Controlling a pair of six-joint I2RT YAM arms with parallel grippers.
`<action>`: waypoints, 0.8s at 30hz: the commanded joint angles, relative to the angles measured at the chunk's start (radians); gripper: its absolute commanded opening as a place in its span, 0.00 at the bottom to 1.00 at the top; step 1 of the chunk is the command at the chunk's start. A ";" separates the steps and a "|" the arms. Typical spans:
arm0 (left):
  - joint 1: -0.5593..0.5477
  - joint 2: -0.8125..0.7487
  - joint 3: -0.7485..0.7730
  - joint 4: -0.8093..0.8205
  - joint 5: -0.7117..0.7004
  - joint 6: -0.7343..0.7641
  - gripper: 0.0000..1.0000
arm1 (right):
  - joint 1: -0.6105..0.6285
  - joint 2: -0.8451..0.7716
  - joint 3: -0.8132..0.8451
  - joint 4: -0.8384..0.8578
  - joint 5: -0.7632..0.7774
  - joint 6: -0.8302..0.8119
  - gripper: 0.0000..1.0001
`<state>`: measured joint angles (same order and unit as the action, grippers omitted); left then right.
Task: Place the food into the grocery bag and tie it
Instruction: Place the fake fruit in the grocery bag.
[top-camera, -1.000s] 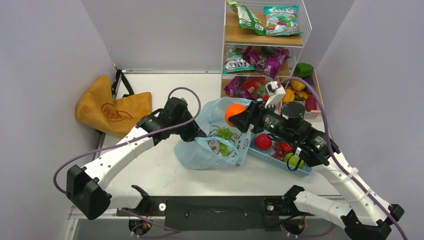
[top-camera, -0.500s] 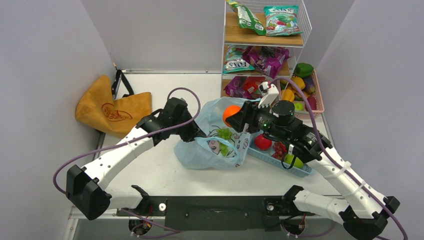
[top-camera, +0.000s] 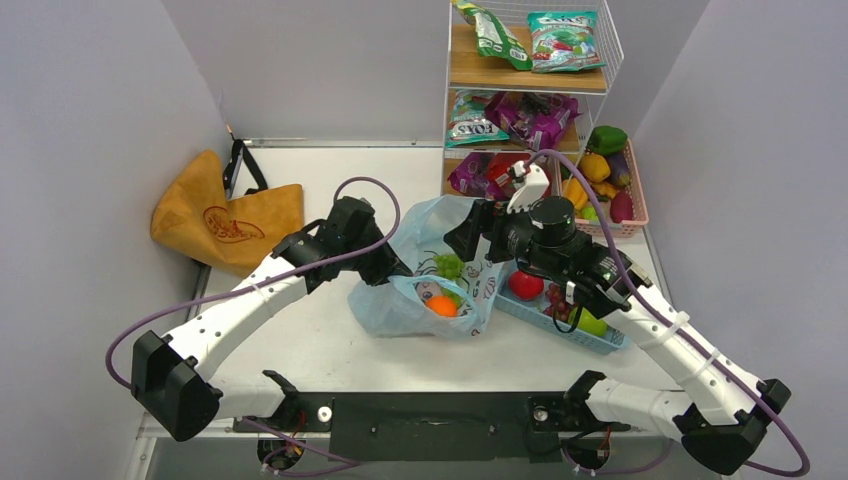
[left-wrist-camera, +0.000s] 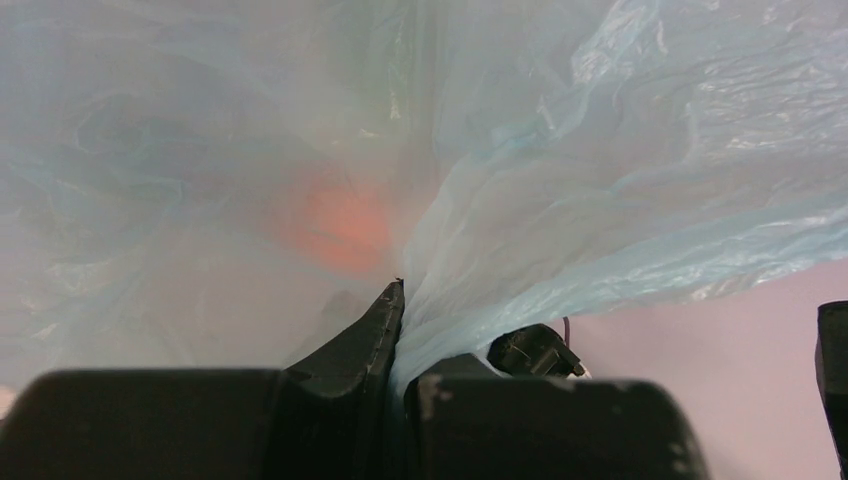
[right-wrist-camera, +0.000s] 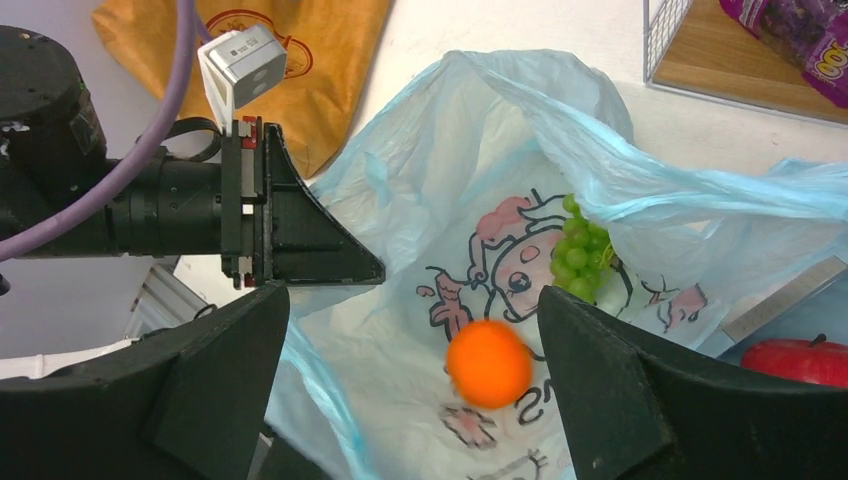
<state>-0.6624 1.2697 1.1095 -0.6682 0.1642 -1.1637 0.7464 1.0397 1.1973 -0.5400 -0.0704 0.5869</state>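
The light blue grocery bag (top-camera: 400, 305) lies open at the table's middle, cartoon print showing inside (right-wrist-camera: 500, 270). An orange fruit (top-camera: 441, 305) lies inside it, blurred in the right wrist view (right-wrist-camera: 488, 362), beside green grapes (top-camera: 449, 266) (right-wrist-camera: 583, 255). My left gripper (top-camera: 395, 268) is shut on the bag's left rim; in the left wrist view the plastic (left-wrist-camera: 560, 200) is pinched between the fingers (left-wrist-camera: 375, 325), the orange glowing through it. My right gripper (top-camera: 466, 236) hangs over the bag mouth, open and empty (right-wrist-camera: 415, 385).
A blue tray (top-camera: 555, 320) with a red fruit and other produce sits right of the bag. A pink basket (top-camera: 632, 205) of vegetables and a wire shelf (top-camera: 525, 95) of snack packets stand at the back right. A tan tote (top-camera: 225, 215) lies at the left.
My right gripper moved left over the bag and opened. The orange fruit it held dropped into the bag. The left gripper stayed put on the rim.
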 joint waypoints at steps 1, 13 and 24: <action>-0.006 -0.028 0.004 0.044 -0.010 0.002 0.00 | 0.009 0.008 0.058 0.028 0.028 -0.010 0.90; -0.006 -0.045 -0.009 0.038 -0.012 0.002 0.00 | 0.007 0.070 0.250 -0.054 0.169 -0.144 0.92; -0.004 -0.061 -0.019 0.036 -0.011 0.003 0.00 | -0.002 0.029 0.311 -0.050 0.573 -0.256 0.94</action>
<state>-0.6624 1.2350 1.0885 -0.6666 0.1631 -1.1664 0.7479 1.1061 1.4826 -0.6003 0.2691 0.3965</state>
